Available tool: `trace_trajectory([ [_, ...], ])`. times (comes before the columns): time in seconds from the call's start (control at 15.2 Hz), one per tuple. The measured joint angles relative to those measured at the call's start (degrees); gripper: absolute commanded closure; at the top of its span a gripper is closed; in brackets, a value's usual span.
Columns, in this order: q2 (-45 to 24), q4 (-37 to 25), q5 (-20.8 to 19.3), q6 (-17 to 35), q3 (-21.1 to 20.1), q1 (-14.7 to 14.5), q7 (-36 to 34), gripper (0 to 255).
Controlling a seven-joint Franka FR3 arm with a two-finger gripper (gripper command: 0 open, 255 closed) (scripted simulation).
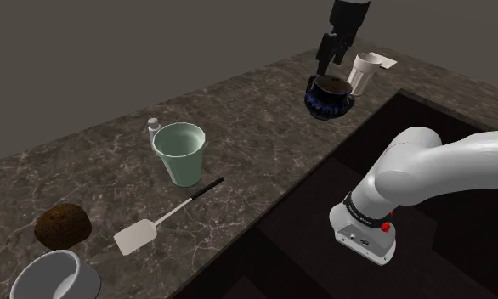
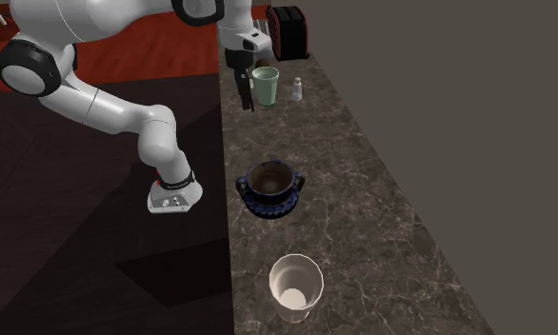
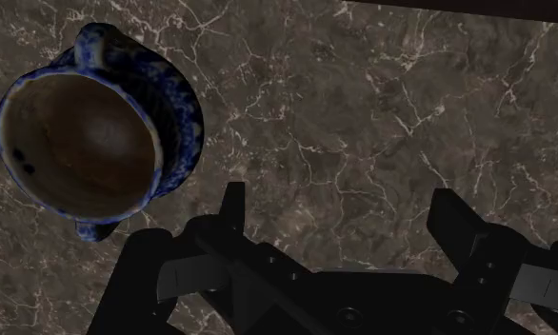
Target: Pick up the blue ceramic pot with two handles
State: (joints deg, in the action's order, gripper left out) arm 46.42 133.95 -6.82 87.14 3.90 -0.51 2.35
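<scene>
**Item:** pot (image 1: 331, 95) (image 2: 269, 187) (image 3: 87, 133), two-handled.
**Orientation:** upright, mouth up. Handle-to-handle axis runs across counter (image 2: 363, 190) depth, one handle toward front edge.
**Finish:** mottled blue glaze outside, brown inside, rounded belly.
**Location:** dark veined counter, close to front edge, white cup (image 1: 364, 72) near.
**Claw** (image 1: 322, 66) (image 2: 244, 95) (image 3: 342, 214): fingers spread wide, grasping nothing, raised above counter. Pot lies off to one side of fingers in wrist view, outside gap, no contact.
</scene>
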Motion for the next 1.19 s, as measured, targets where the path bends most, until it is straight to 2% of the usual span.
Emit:
trace_trajectory([
  [0.13, 0.6, 0.7, -0.5, 0.3, 0.5, 0.2, 0.5, 0],
  [0.46, 4.3, 6.8, -4.8, 5.0, 5.5, 2.4, 5.1, 0],
  [0.79, 7.7, 13.2, -10.6, 10.7, 12.1, 5.6, 10.5, 0],
  [1.19, 7.3, 17.5, -17.5, 19.2, 21.2, 9.3, 16.9, 0],
])
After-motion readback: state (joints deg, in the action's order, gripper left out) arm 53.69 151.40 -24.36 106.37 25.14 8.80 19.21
